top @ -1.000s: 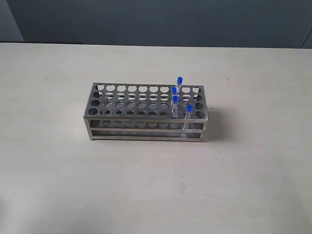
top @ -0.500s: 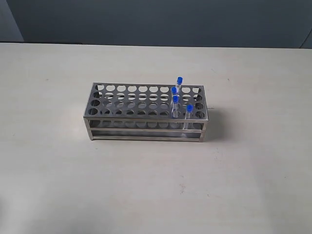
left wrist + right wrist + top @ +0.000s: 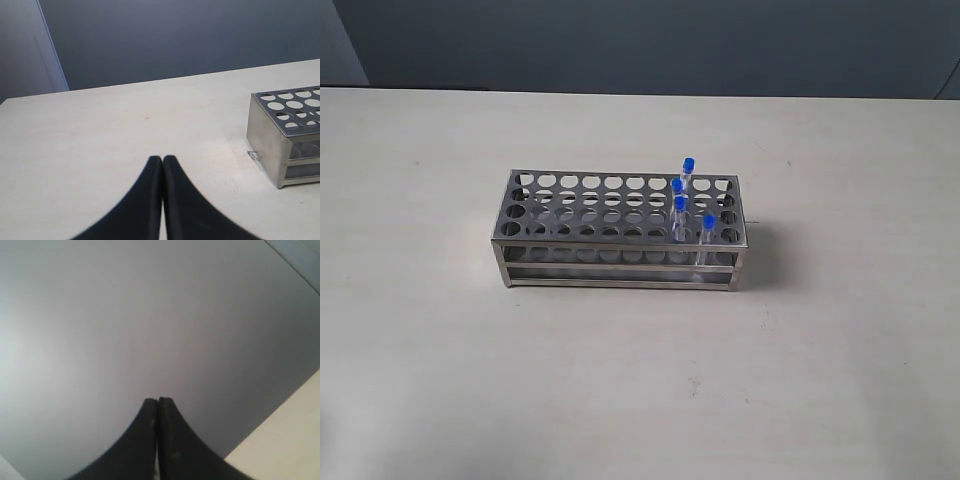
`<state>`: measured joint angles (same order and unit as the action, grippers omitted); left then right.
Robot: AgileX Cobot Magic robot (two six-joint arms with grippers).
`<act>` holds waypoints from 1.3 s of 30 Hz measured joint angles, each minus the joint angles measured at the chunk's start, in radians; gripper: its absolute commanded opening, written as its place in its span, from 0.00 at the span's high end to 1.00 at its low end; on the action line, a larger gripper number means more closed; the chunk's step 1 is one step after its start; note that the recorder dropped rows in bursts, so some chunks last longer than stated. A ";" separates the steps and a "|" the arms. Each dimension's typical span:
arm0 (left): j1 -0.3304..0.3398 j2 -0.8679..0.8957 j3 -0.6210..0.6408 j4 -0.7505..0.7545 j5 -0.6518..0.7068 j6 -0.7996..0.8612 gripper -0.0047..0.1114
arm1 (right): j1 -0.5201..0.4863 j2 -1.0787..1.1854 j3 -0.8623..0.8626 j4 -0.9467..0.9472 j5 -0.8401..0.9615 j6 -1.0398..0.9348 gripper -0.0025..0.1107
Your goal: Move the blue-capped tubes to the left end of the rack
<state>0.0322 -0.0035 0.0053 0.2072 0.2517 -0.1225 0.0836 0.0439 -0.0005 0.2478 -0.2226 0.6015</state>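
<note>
**Exterior view.**
1. The rack (image 3: 616, 243): steel, at the centre of the surface (image 3: 440, 350), with a long side facing near.
2. The blue-capped tubes (image 3: 679, 204): 4, upright, clustered in holes at the rack's right end. The left-end holes stand vacant. No arm shows here.

**Left wrist view.**
3. The left gripper (image 3: 162, 160): jaws pressed together with nothing between them, over bare surface, well apart from the rack's end. No tubes show.

**Right wrist view.**
4. The right gripper (image 3: 158, 401): jaws pressed together and empty, facing a grey wall (image 3: 150, 315).

**Handling note (judgement).**
- The step in hand is the first approach.
- The tubes sit to the right, so the right arm looks better placed.
- Part the jaws before descending and close them just under 1 cap.
- Lift straight up until the tube clears the top plate, then lower it vertically into a left-end hole.
- The tubes stand close together, so take the near-right 1 first.
</note>
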 measured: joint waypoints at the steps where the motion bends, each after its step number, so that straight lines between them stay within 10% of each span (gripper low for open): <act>1: 0.000 0.000 0.000 0.000 0.000 0.000 0.95 | 0.000 0.000 0.002 -0.002 -0.042 0.000 0.98; 9: 0.000 0.000 0.000 0.000 0.000 0.000 0.95 | 0.000 0.270 -0.437 -0.046 -0.076 -0.481 0.98; 16: 0.000 0.000 0.000 0.000 0.000 0.000 0.95 | 0.030 0.714 -0.970 -0.422 0.085 -0.501 0.98; 26: 0.000 0.000 0.000 0.000 0.000 0.000 0.95 | 0.423 1.013 -0.490 -0.434 -0.195 -0.478 0.98; 32: 0.000 0.000 0.000 0.000 0.000 0.000 0.95 | 0.472 1.244 -0.330 -0.319 -0.410 -0.485 0.98; 39: 0.000 0.000 0.000 0.000 0.000 0.000 0.95 | 0.475 1.350 -0.328 -0.641 -0.547 -0.348 0.45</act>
<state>0.0322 -0.0035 0.0053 0.2072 0.2517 -0.1225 0.5589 1.3936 -0.3289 -0.3934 -0.7698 0.2531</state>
